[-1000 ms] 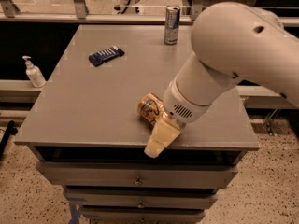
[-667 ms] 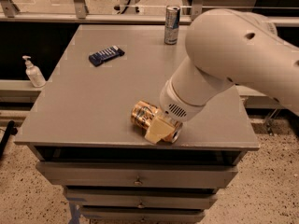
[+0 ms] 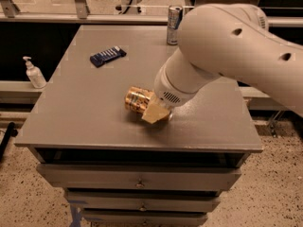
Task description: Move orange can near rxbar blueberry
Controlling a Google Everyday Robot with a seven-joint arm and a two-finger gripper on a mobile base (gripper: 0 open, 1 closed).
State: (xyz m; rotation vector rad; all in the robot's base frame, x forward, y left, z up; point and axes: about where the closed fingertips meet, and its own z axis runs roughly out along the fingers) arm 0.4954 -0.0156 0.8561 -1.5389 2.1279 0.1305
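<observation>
The orange can (image 3: pixel 136 100) lies on its side at the front middle of the grey table (image 3: pixel 85 112), its end facing left. My gripper (image 3: pixel 149 109) is shut on the can's right part; one cream finger (image 3: pixel 156 114) shows in front of it and the other is hidden behind the can. The rxbar blueberry (image 3: pixel 108 56), a dark blue flat bar with white print, lies at the table's back left, well apart from the can. My large cream arm (image 3: pixel 227 56) covers the table's right side.
A tall slim silver-blue can (image 3: pixel 174 24) stands upright at the back edge. A hand sanitizer bottle (image 3: pixel 34 73) stands on a lower ledge to the left. Drawers (image 3: pixel 137 181) sit below the tabletop. A rail runs behind the table.
The gripper and the orange can have moved left and a little toward the back. More of the can shows now, and the finger has drawn in from the table's front edge.
</observation>
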